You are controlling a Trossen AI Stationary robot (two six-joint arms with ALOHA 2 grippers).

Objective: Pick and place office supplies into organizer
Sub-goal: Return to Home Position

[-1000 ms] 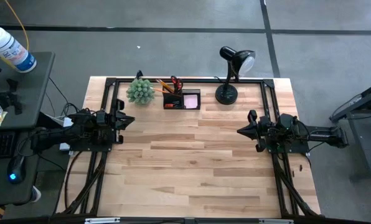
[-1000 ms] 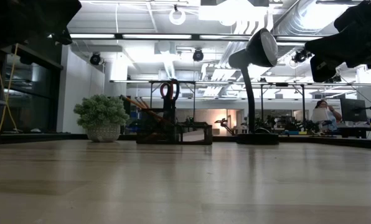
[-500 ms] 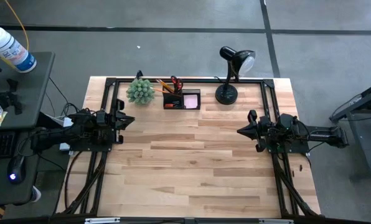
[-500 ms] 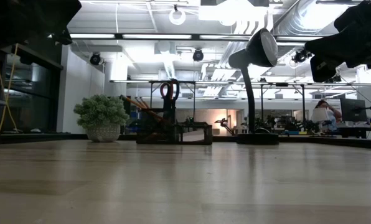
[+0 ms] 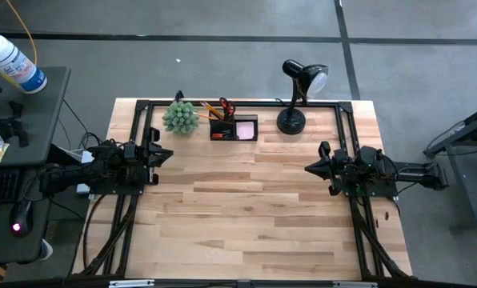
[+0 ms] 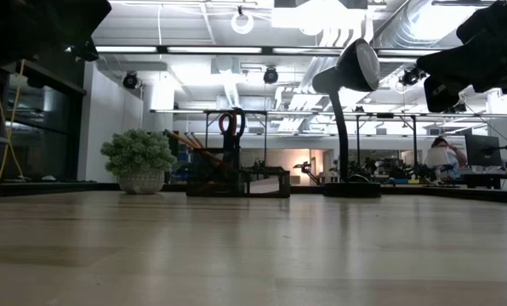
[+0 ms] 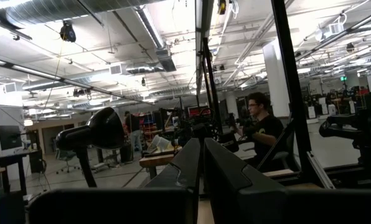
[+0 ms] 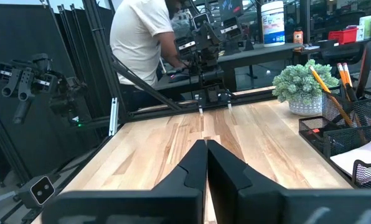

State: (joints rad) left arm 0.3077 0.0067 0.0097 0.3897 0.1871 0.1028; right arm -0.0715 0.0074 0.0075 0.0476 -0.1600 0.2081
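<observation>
The black organizer [image 5: 233, 128] stands at the table's far edge, between the plant and the lamp. Red-handled scissors [image 5: 226, 106] and pencils [image 5: 212, 109] stand upright in its taller compartment; a pink sticky-note pad [image 5: 246, 128] lies in the lower one. The right wrist view shows the pencils [image 8: 325, 84] and the mesh organizer [image 8: 350, 134]. My left gripper [image 5: 168, 154] is shut at the table's left side, raised, holding nothing. My right gripper [image 5: 309, 169] is shut at the right side, level, holding nothing.
A green spiky plant [image 5: 180, 117] stands left of the organizer and a black desk lamp [image 5: 294, 92] right of it. Bare wood fills the middle and near part of the table [image 5: 246, 216]. A person [image 8: 142, 37] stands beyond the left side.
</observation>
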